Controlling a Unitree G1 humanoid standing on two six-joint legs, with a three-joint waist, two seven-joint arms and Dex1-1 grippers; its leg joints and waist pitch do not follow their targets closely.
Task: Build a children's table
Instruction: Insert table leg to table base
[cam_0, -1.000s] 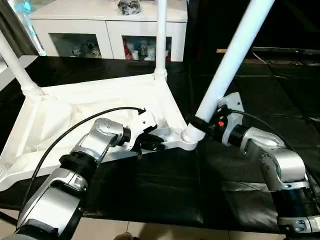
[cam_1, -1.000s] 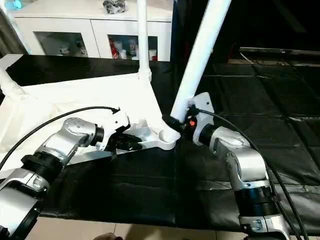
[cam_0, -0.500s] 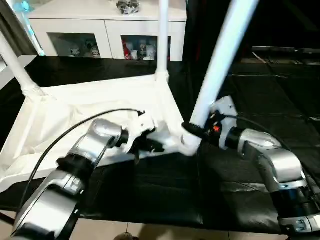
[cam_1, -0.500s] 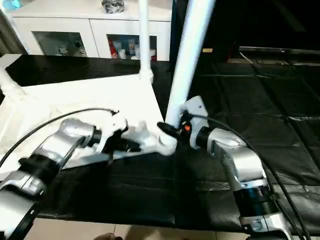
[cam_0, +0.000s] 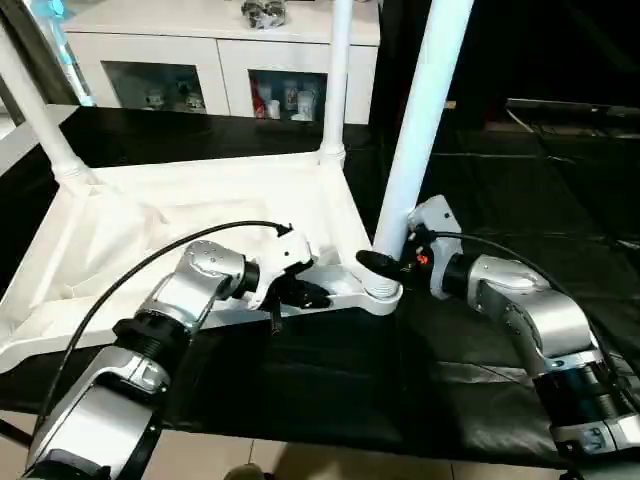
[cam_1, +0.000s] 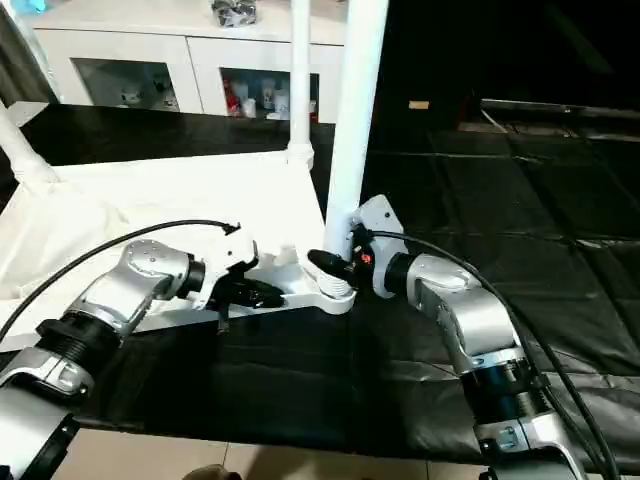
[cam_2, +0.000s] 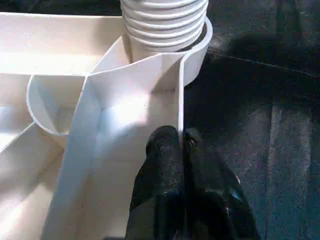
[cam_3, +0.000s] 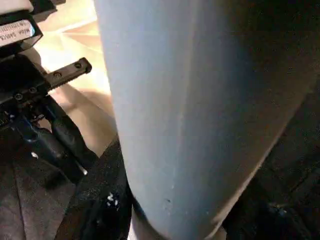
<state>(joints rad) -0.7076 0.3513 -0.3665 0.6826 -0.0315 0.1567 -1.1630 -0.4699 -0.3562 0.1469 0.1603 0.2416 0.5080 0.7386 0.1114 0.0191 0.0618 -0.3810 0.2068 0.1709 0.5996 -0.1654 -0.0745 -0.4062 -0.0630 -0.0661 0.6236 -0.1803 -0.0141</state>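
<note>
Across the left and centre of the head view I see the tabletop lying underside up on the black mat, its ribs facing me. Two legs already stand in its far sockets, one at the upper left and one at top centre. At the near right corner socket a third leg rises almost upright, its ribbed end sitting in the socket ring. My right gripper grasps this leg just above the socket, one finger on each side of the tube. My left gripper is pinched on the thin side wall of the tabletop just beside that same corner, the two fingers clamped with the wall's edge between them. Behind, along the top of the frame, stands a white cabinet with glass doors.
</note>
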